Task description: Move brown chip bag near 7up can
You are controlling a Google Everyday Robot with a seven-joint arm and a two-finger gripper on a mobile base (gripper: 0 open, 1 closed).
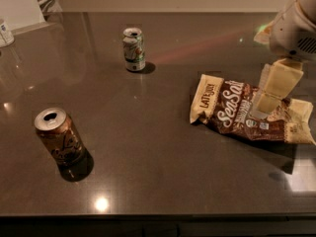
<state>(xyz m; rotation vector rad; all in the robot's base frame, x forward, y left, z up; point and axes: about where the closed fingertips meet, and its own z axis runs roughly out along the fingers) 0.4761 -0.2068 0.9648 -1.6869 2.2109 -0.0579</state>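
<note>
Brown chip bag [232,113] lying flat, gripper [265,104] at its right half, jaws' gap unclear.

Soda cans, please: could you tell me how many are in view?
2. The 7up can stands far centre-left; the brown-orange can stands near left. A cut-off object at the far-left edge may be another. The gripper is at right, over the brown chip bag.

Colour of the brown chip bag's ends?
Cream-yellow on the brown chip bag, seen in the camera view; the gripper is over it.

Right of 7up can [134,49] lies brown chip bag [236,116], gripper [268,101] over it.
</note>
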